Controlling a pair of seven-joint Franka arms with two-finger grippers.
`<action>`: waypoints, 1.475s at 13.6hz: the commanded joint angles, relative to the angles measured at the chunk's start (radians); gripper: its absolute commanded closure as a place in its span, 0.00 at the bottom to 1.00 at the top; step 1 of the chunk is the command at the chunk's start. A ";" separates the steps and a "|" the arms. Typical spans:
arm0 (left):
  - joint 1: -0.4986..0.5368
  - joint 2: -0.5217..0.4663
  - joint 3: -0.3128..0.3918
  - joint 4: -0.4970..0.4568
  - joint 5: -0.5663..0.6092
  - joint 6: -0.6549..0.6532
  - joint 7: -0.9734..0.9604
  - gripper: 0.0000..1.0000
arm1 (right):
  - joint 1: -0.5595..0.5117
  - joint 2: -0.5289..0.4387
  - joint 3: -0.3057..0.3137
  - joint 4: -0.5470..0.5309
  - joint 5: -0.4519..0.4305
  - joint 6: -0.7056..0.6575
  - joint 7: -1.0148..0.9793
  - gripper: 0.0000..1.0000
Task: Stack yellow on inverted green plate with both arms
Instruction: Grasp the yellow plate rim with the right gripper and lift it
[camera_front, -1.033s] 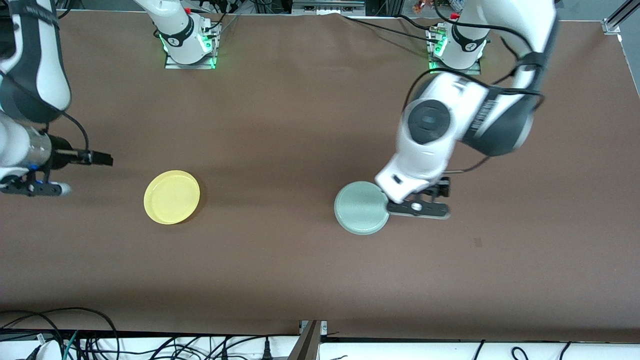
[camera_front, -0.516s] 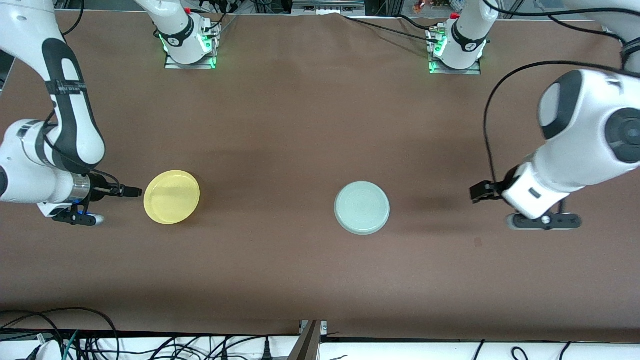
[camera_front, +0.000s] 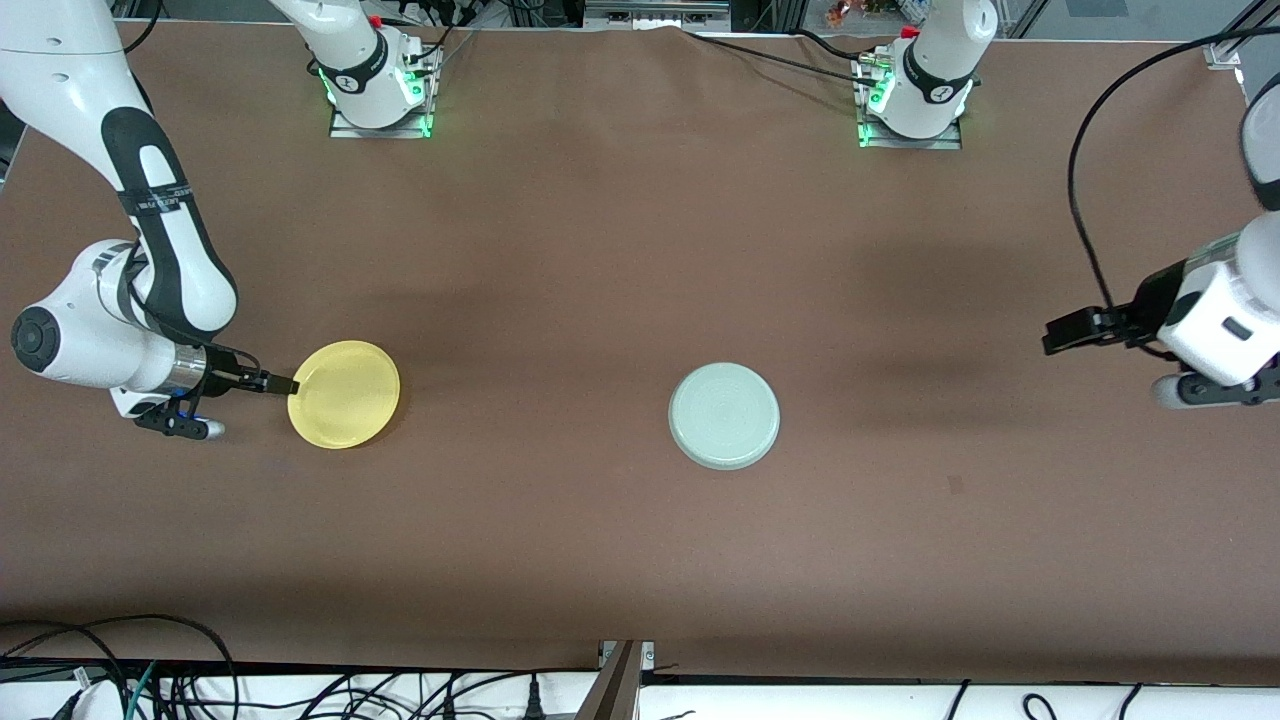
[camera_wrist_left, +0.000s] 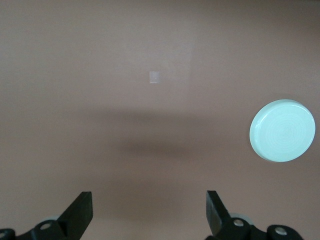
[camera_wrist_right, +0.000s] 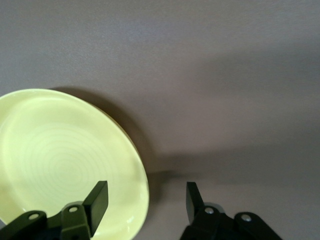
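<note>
Brown table (camera_front: 600, 250): one yellow (camera_front: 344, 394), one green plate (camera_front: 724, 415); both end effectors spread, empty

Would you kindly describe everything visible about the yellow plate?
The yellow plate is round, shallow, glossy plastic with a raised rim and faint concentric rings. It lies flat on the brown table, toward the right arm's end. The right gripper straddles its rim, one finger over the plate, one outside; jaws are apart, and contact cannot be told.
</note>
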 joint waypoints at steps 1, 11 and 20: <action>0.016 -0.066 0.012 -0.086 -0.012 0.000 0.063 0.00 | -0.012 0.040 0.041 -0.007 0.038 0.082 -0.021 0.57; 0.033 -0.034 0.018 -0.083 -0.010 0.003 0.109 0.00 | -0.011 -0.058 0.139 0.043 0.156 -0.097 0.000 1.00; 0.034 -0.028 0.020 -0.069 -0.008 0.003 0.111 0.00 | 0.360 0.098 0.296 0.356 0.142 0.054 0.755 1.00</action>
